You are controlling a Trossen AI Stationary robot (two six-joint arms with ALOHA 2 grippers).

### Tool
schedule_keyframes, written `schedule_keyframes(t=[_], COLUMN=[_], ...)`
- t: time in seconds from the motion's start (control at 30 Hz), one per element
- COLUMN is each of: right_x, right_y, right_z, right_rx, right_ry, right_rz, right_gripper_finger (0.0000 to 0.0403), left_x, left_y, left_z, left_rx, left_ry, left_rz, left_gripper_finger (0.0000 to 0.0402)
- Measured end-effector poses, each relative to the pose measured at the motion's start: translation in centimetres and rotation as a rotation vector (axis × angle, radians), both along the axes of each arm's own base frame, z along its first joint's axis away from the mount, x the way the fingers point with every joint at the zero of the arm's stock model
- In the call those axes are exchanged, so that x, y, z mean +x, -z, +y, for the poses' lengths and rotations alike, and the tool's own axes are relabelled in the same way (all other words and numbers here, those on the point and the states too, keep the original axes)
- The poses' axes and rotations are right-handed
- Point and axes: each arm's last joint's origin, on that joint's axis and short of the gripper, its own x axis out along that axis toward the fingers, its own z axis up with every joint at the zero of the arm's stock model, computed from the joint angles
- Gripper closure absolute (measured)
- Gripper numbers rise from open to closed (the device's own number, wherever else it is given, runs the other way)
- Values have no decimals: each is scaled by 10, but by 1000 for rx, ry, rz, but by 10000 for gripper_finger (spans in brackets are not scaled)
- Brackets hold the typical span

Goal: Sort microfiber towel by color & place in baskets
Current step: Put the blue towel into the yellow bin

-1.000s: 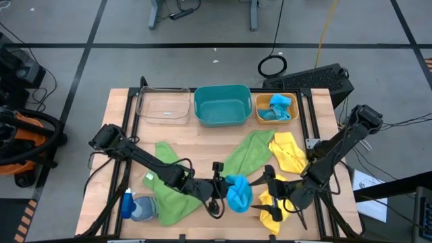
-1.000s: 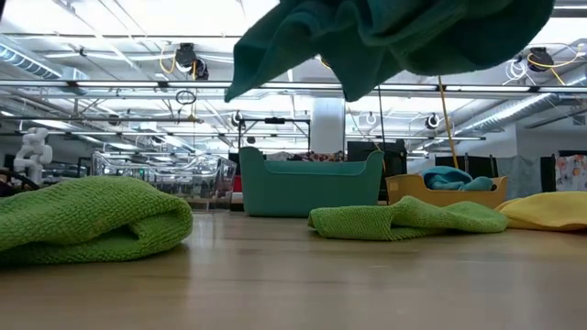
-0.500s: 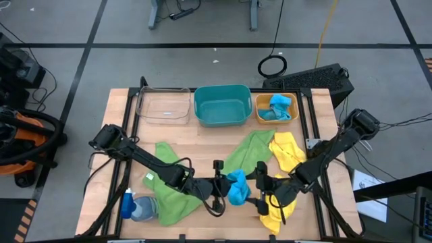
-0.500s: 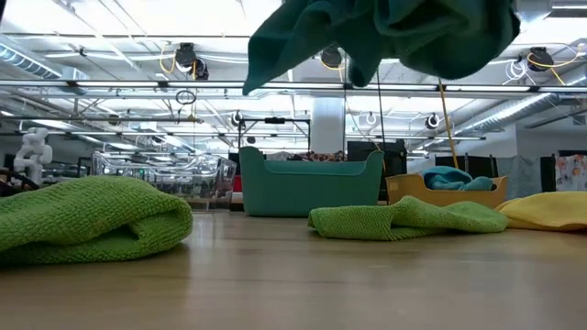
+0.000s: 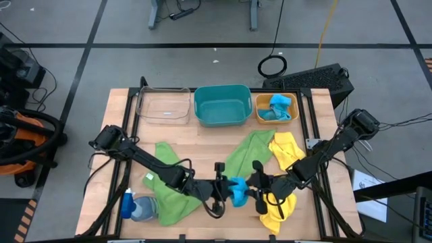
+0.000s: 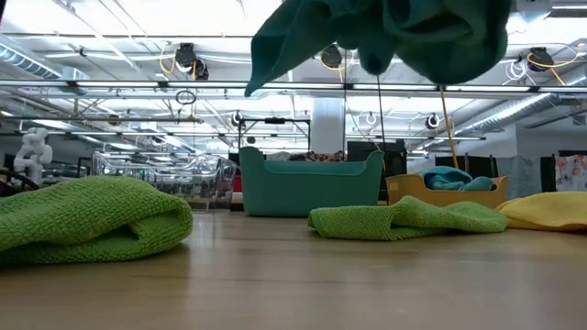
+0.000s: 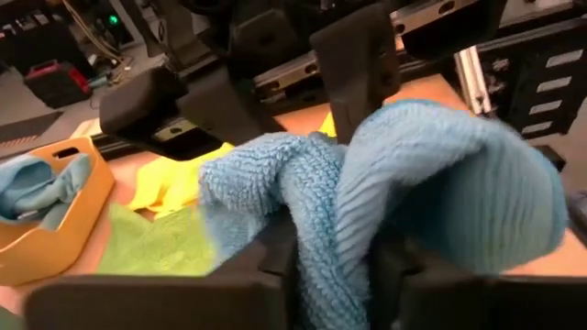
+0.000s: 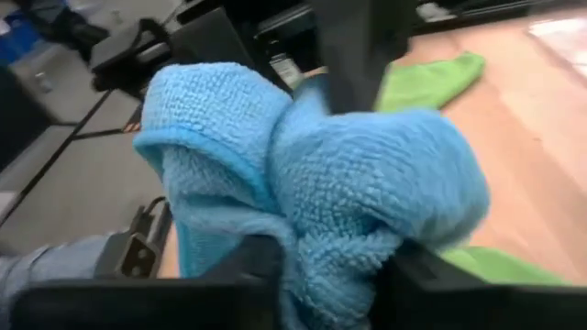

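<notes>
The blue towel point(image 5: 237, 191) is hanging above the front middle of the tabletop point(image 5: 202, 138), bunched between the two arms, and both are gripping it at once: the left gripper point(image 5: 221, 188) is holding it from one side with its jaws starting to open to let go of the cloth, and the right gripper point(image 5: 258, 190) is closing on it from the other, its jaws pressed into the folds. The risk, as I judge it, is sitting in this handover: if one arm is pulling away while the other is holding on, the cloth is going to stretch or slip, and it could drop onto the green towel point(image 5: 244, 154) or the yellow towel point(image 5: 287, 154) lying just beside, mixing the colours. The metal fingers are also working very near each other and could knock together. The orange basket point(image 5: 275, 108), already holding a blue towel, is standing well apart at the back right, next to the teal basket point(image 5: 221, 104) and the clear basket point(image 5: 163, 105), so a loose grip may not be lasting the whole carry.
</notes>
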Motion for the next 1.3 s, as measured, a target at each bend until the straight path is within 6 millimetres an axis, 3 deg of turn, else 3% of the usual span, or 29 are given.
schedule_keyframes(t=[0.1, 0.27, 0.4, 0.67, 0.97, 1.07, 1.3], right_x=[0, -5, -17, -69, -116, -117, -92], right_y=[0, -9, -24, -62, -105, -106, -81], right_z=[1, -3, -16, -74, -151, -169, -205], right_rx=[-9, 1, -48, -191, -276, -296, -350], right_ry=[-34, -29, 66, 379, 761, 847, 786], right_rz=[4, -12, -21, 127, 448, 510, 686], right_gripper_finger=[376, 367, 368, 374, 371, 371, 369], left_x=[-1, -7, -22, -43, -36, -34, -32], left_y=[0, -5, -15, -30, -26, -25, -25], left_z=[-3, -10, -25, -30, -11, -7, -6], left_rx=[0, 33, 63, 37, 25, 8, -42], left_ry=[4, -74, -90, -188, -257, -272, -222], left_rz=[-2, -36, -55, -50, -15, -11, 8], left_gripper_finger=[237, 135, 93, 84, 84, 84, 84])
